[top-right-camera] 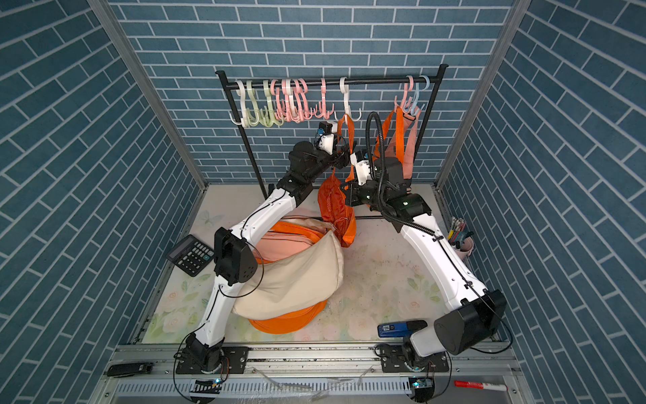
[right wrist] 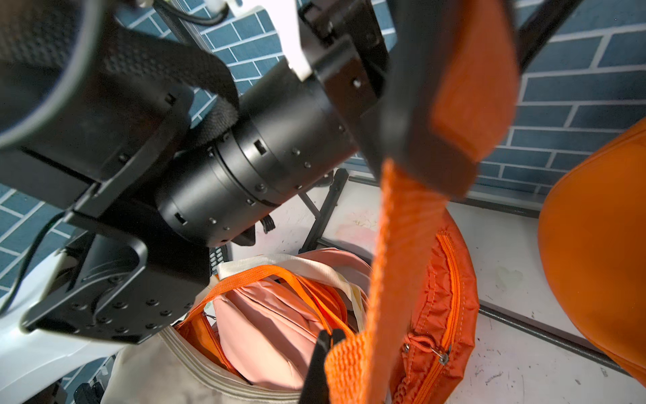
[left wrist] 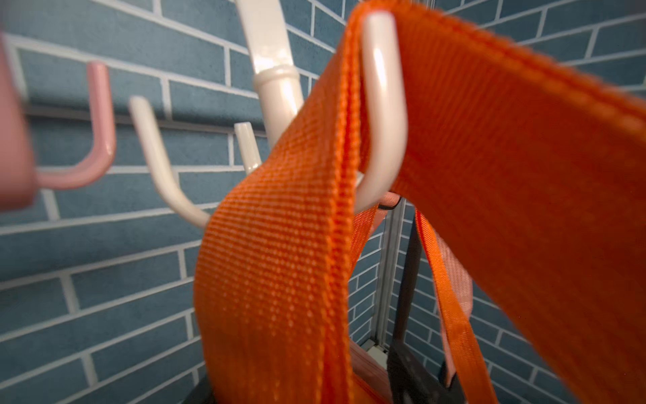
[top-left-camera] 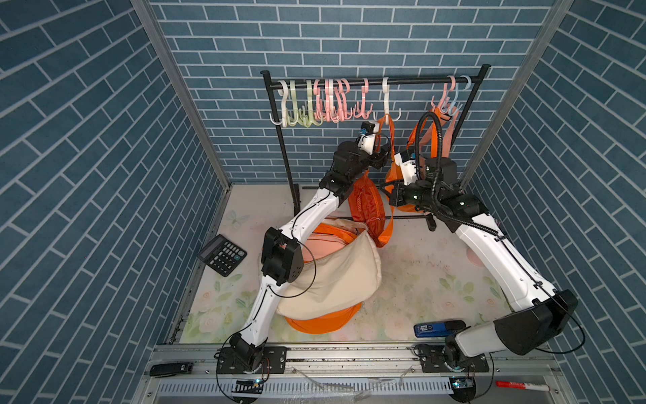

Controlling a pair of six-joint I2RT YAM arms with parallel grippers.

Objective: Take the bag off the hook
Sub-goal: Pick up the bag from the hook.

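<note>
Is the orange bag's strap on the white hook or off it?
On. In the left wrist view the orange strap loops over one prong of the white hook.

No text was readable. Calculator point(top-left-camera: 222, 255) keys, blue device point(top-left-camera: 438, 328) label, red marker point(top-left-camera: 522, 385) print: too small.

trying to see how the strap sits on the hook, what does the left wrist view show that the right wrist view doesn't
Only left wrist: the orange strap looped over one prong of the white hook, a pink hook beside it. Only right wrist: the right gripper shut on that strap, the orange bag below it, the cream bag stuffed with others. Both: the strap and the blue brick wall.
</note>
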